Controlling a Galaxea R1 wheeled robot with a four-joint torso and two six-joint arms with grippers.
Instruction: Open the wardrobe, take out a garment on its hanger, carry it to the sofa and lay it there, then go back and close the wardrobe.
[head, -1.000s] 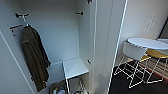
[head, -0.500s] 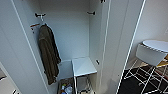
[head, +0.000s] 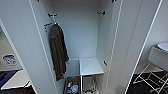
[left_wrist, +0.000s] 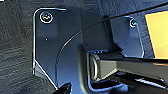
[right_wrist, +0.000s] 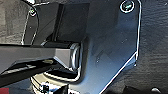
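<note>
Facing the open wardrobe (head: 82, 32) from slightly farther back than before, olive jacket (head: 58, 52) hanging inside; either end effector's state: cannot tell.

We see the wardrobe (head: 82, 32) in smooth, matt white board. The olive jacket (head: 58, 51) inside is soft, dull cloth, and the chair (head: 152, 72) stands on thin white metal wire legs.

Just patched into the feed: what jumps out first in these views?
The wardrobe stands open, white inside, and the one dark shape in it is an olive-green jacket hanging at its left side. Low inside sits a small white shelf unit, with a box of mixed items beside it on the floor.
</note>
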